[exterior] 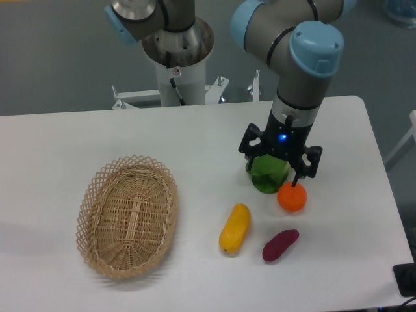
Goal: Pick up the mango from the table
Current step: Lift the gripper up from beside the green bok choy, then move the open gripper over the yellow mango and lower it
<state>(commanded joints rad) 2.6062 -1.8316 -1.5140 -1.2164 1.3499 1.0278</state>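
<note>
Lying untouched on the white surface [58,149], toward the front edge and right of centre: the mango [235,228], yellow, shading to orange at its lower end, tilted a little off upright in the picture. Just to its right, apart from it, a dark purple sweet potato [280,245]. Behind that, toward the right edge, a round orange fruit [292,197], and touching or nearly touching it, a green object [268,174] partly hidden under the arm. Hanging over the green object and the orange fruit, well behind the mango: the hand [281,170], dark fingers spread apart and holding nothing, one fingertip [296,184] pointing down right at the top of the orange fruit. Off to the left, a woven wicker basket [128,216], apart from everything else.

Judging by all this, nothing of the pick done yet: mango not gripped, not lifted. Left to do: shifting the hand forward and leftward to sit above the mango, turning the fingers across its narrow width, lowering, closing, raising. Worth minding: the sweet potato close alongside.
</note>
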